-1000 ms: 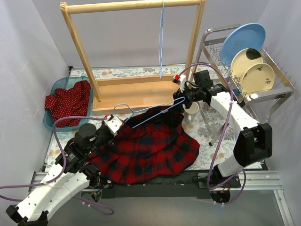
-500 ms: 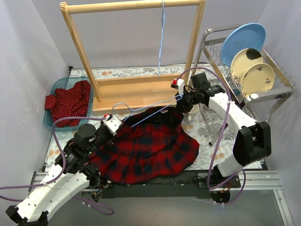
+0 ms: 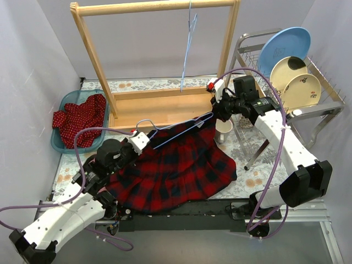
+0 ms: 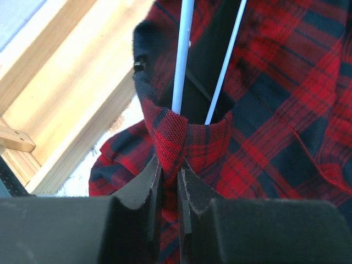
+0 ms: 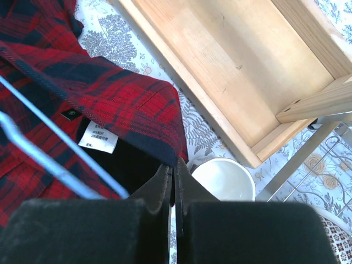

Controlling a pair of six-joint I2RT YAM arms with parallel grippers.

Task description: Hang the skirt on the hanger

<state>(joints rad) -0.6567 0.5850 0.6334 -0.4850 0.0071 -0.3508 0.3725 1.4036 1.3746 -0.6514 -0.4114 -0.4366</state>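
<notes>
White tag (image 5: 98,141) on the skirt (image 3: 181,170) unreadable; left gripper (image 4: 169,165) and right gripper (image 5: 172,168) each pinch its waistband (image 4: 190,132); floral tablecloth (image 3: 159,84); grey walls (image 3: 33,71).

The table (image 3: 143,85) carries a wooden rack (image 3: 159,113) at its far edge, a blue basin (image 3: 56,144) at its left edge, and a skirt (image 3: 176,176) at its near edge.
</notes>
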